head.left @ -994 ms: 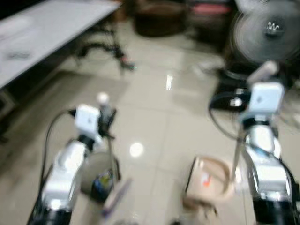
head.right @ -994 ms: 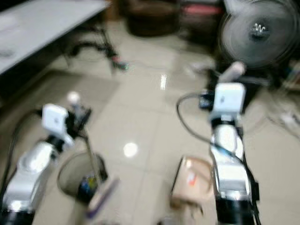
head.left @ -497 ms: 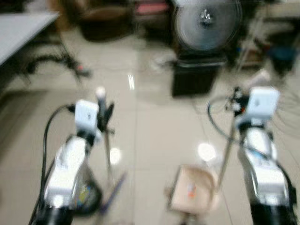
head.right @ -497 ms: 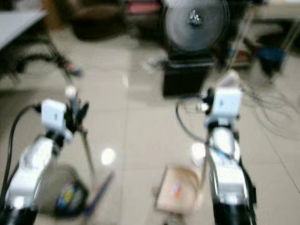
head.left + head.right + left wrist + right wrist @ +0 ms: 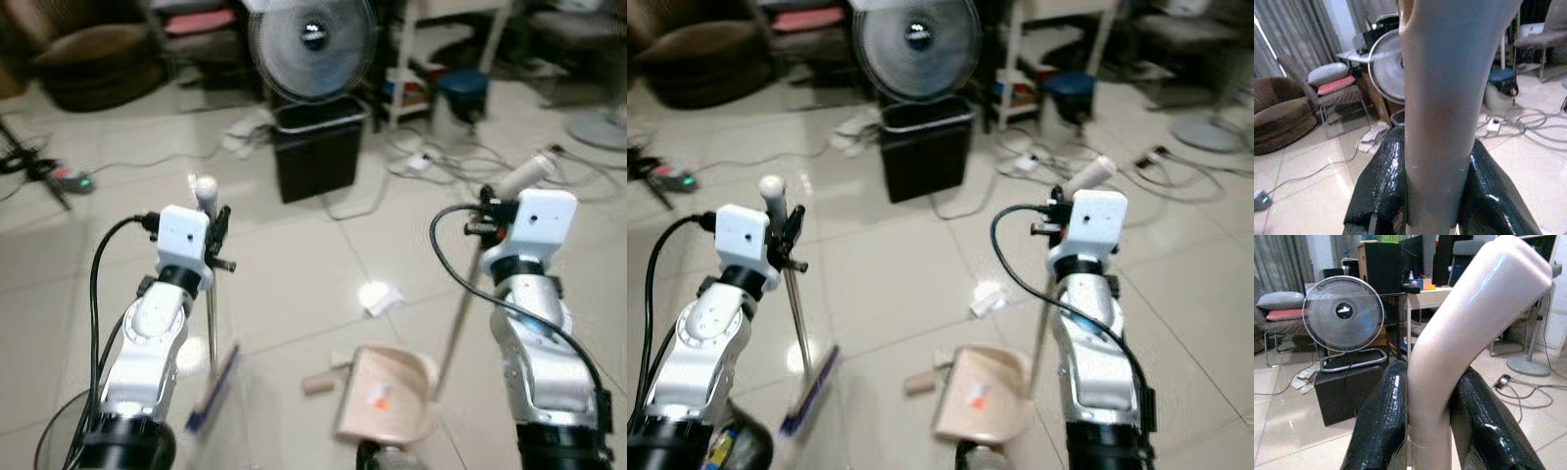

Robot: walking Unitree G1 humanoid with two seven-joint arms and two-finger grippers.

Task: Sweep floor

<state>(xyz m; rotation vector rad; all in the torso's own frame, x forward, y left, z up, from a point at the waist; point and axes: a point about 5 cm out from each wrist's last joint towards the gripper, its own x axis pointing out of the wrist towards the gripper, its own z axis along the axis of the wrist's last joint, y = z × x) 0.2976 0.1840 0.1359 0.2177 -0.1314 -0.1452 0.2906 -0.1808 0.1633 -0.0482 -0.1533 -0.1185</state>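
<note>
Since the camera has swung right from a second ago, the white bench has left view and a round fan [image 5: 312,39] above a black bin [image 5: 316,149] now stands ahead on glossy pale tiles. Left gripper [image 5: 214,235] is clamped on the thin broom [image 5: 210,323] pole, bristles on the floor. Right gripper [image 5: 490,217] is closed around the smooth handle of the tan dustpan [image 5: 384,394], which rests on the floor beside a crumpled paper [image 5: 380,298].

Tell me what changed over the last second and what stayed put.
The camera swung right: the grey table left view, and the round fan and black bin now sit centre, sharper than before. A crumpled white scrap came into view. Unchanged: the left gripper stays clamped on the broom handle, and the right gripper on the beige dustpan's handle.
</note>
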